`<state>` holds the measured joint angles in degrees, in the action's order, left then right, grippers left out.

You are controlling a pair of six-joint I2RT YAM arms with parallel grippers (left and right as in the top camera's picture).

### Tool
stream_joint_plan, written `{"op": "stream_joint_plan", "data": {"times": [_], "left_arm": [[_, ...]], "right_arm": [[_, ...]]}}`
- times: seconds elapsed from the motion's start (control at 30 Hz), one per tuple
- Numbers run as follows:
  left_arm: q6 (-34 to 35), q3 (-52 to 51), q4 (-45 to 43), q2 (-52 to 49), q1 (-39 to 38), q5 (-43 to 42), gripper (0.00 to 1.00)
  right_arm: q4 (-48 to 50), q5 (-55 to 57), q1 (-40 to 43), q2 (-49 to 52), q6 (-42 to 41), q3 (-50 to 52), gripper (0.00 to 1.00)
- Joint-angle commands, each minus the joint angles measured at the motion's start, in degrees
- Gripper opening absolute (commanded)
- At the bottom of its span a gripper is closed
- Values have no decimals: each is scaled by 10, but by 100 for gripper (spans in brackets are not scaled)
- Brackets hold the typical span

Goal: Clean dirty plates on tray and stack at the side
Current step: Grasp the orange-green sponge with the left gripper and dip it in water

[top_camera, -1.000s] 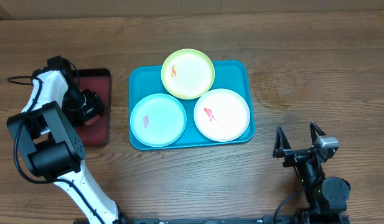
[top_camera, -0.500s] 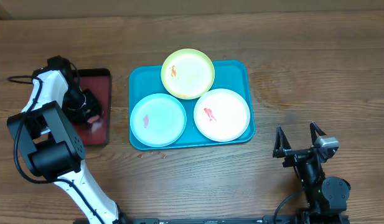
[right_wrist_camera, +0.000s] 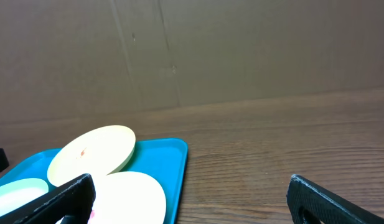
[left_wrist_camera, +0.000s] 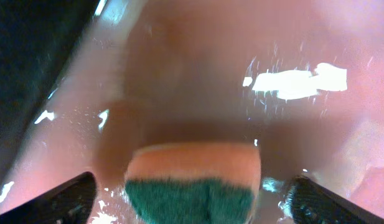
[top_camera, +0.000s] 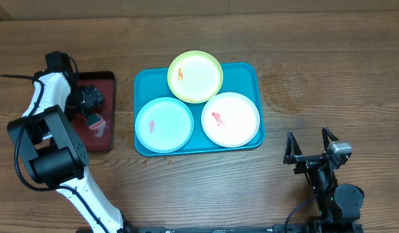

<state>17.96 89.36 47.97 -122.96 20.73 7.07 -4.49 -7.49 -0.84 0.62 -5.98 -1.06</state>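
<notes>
Lying on the wooden worktop (top_camera: pixel 328 77), the large teal rectangular plastic tray (top_camera: pixel 251 74) carries a round light blue plastic plate (top_camera: pixel 164 124), yellow-green plate (top_camera: pixel 195 76) and white plate (top_camera: pixel 230 120), well apart from the left fingers (left_wrist_camera: pixel 70 196), open astride an orange-and-green sponge (left_wrist_camera: pixel 192 180) over the dark red tray (left_wrist_camera: pixel 210 62), likely to grab it; right fingers (right_wrist_camera: pixel 328 199) open.

Orange-green sponge (left_wrist_camera: pixel 193 180), between parted jaws, wet red tray (left_wrist_camera: pixel 241 37)

Three smeared plates (top_camera: pixel 230 120) on teal tray (top_camera: pixel 246 76)
</notes>
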Motion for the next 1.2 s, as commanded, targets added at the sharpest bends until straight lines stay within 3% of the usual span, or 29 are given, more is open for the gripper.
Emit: {"op": "stream_joint_plan", "data": {"times": [0.0,0.03,0.13,0.17,0.27,0.33,0.37,0.4,0.43,0.47,0.77,0.83,0.97,1.0,1.03,1.07,1.13,1.17], "left_arm": [[0,3,-16,-17,4,25,82],[0,3,-19,-17,3,25,72],[0,3,-22,-22,3,24,26],[0,3,-22,-24,3,24,17],[0,-3,-18,-25,3,23,4],[0,-3,-6,-25,3,23,4],[0,-3,2,-25,3,23,16],[0,-3,11,-25,3,23,47],[0,-3,19,-25,3,23,89],[0,-3,26,-25,3,23,100],[0,-3,87,-25,3,-63,97],[0,-3,91,-25,3,-71,80],[0,-3,95,-25,3,-71,34],[0,-3,95,-25,3,-71,17],[0,-3,95,-25,3,-71,9],[0,-3,96,-25,3,-71,4],[0,-3,97,-25,3,-71,6],[0,-3,98,-25,3,-71,22]], "right_arm": [[3,0,-3,-3,0,6,100],[3,0,-3,-3,0,6,100],[3,0,-3,-3,0,6,100],[3,0,-3,-3,0,6,100],[3,0,-3,-3,0,6,100],[3,0,-3,-3,0,6,100],[3,0,-3,-3,0,6,100],[3,0,-3,-3,0,6,100],[3,0,-3,-3,0,6,100],[3,0,-3,-3,0,6,100],[3,0,-3,-3,0,6,100],[3,0,-3,-3,0,6,100],[3,0,-3,-3,0,6,100],[3,0,-3,-3,0,6,100],[3,0,-3,-3,0,6,100],[3,0,-3,-3,0,6,100],[3,0,-3,-3,0,6,100],[3,0,-3,-3,0,6,100]]}}
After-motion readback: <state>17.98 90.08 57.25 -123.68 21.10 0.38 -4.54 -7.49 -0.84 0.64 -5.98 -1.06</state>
